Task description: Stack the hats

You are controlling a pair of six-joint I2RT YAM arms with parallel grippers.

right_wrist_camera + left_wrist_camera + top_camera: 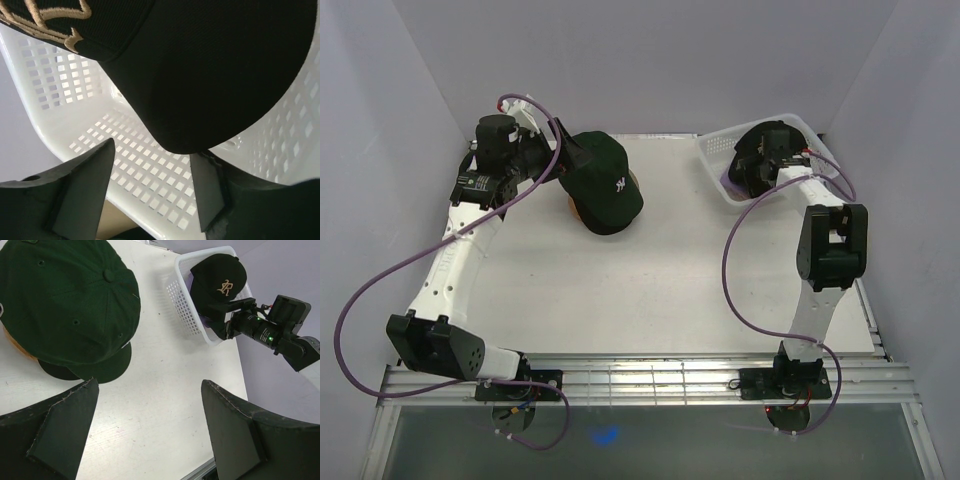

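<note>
R gripper (152,150), jaws apart, straddles black cap's (217,277) brim in the basket (182,305), lined up to pinch it. L gripper (150,384) hangs released beside green cap (605,185), which sits on the stand (576,210), prob. the stack's base.

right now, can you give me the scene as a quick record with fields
stack: dark green cap on top, a darker brim showing beneath, on a wooden stand
basket: white mesh basket holding a black cap with gold logo and a purple one under it
left hand: open, empty, near the stack
right hand: open in the basket, black cap's brim tip between its fingers
left to stack: black cap, purple cap
</note>
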